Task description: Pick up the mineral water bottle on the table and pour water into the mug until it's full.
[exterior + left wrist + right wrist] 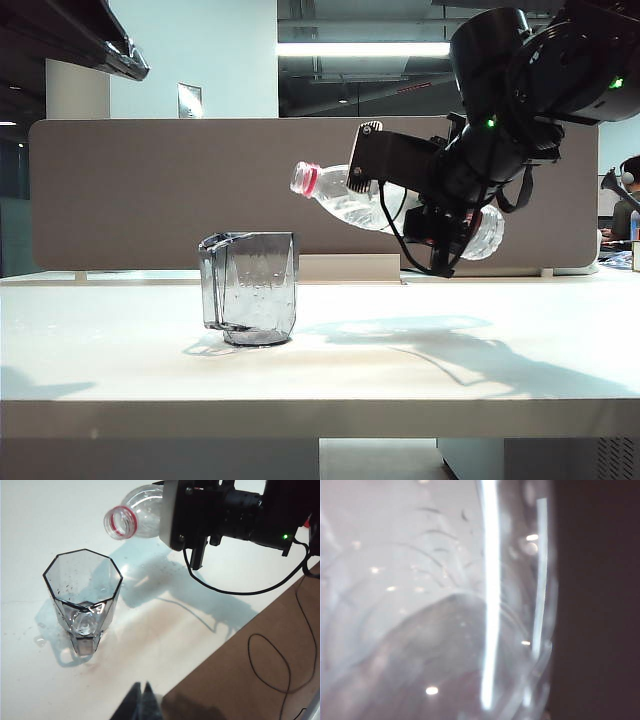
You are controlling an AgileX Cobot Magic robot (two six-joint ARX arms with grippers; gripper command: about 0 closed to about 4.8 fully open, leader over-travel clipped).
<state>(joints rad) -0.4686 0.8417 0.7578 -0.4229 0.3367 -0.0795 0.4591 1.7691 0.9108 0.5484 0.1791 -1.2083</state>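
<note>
Gripping bottle (345,205) mid-body, right gripper (425,215) clamped; thin plastic, slippery, probably dents easily. Left gripper (141,700) together, away from mug (82,597).

Right claw (440,225): fingertips hidden behind the bottle (400,208) and its own black housing.
Bottle label: covered by the claw in both room and left wrist views.
Right wrist view: filled by blurred clear plastic (445,605); nothing else readable.
Left claw (141,702): only dark tips show, cut off by the edge.
Mug (250,287) handle: indistinct.
</note>
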